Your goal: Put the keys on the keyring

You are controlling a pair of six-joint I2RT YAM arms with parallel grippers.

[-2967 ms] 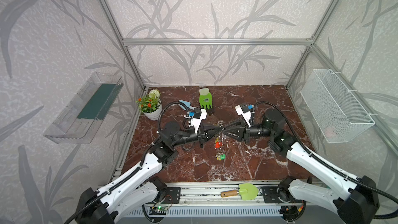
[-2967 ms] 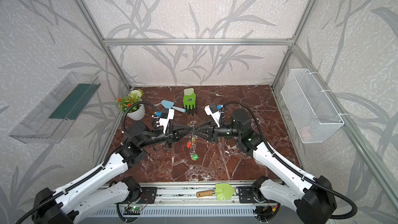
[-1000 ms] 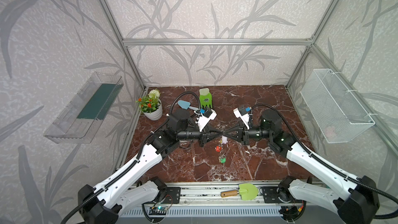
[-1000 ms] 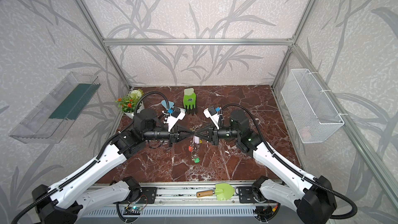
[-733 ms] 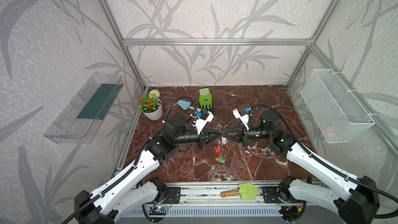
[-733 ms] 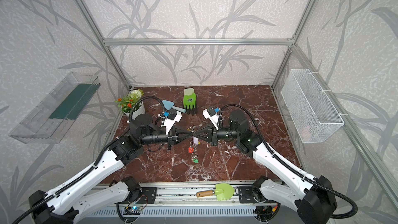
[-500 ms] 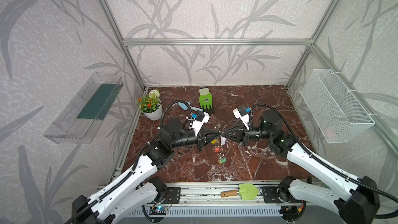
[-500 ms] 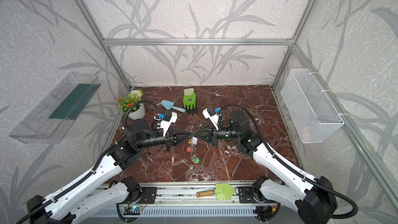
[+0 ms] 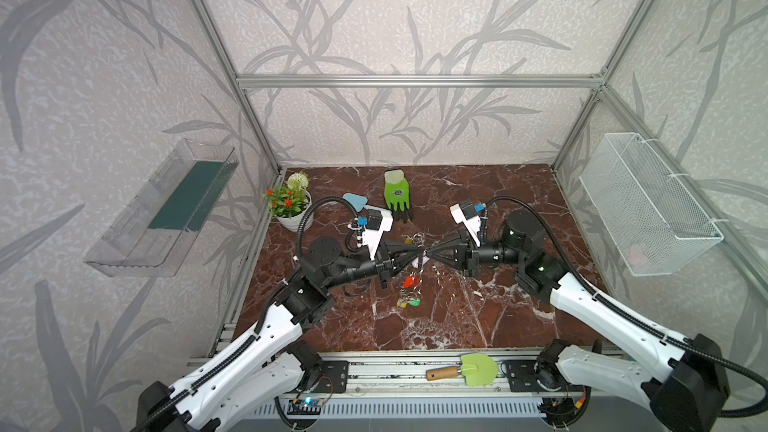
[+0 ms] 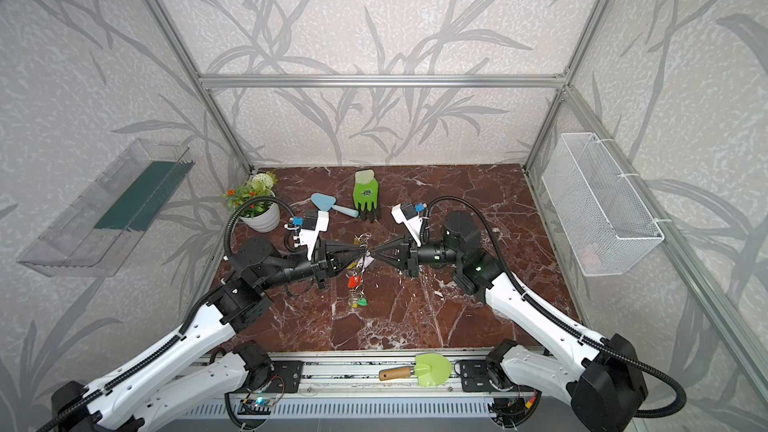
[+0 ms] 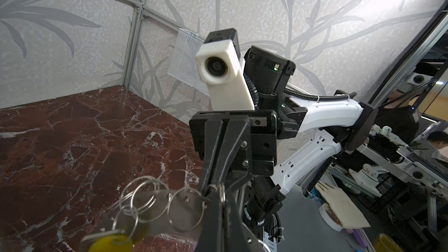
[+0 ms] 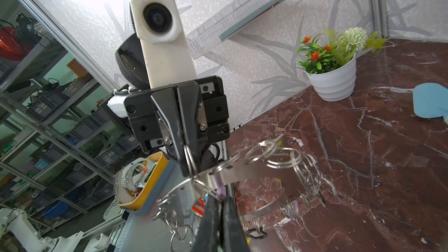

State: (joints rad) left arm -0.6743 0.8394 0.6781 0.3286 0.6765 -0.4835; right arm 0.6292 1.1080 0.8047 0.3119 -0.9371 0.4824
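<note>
Keyring (image 12: 244, 170) between left gripper (image 12: 191, 169) and right gripper (image 11: 214, 190), both tight on its rim

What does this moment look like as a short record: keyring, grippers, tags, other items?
keyring: held in the air above the marble table
left gripper: shut, pinching a small wire ring at the keyring's rim
right gripper: shut on the keyring, tip to tip with the left
hanging below the tips: red tag, yellow tag, green tag; whether the lowest touch the table, cannot tell
other items: green glove, blue trowel, flower pot toward the back; green trowel on the front rail
</note>
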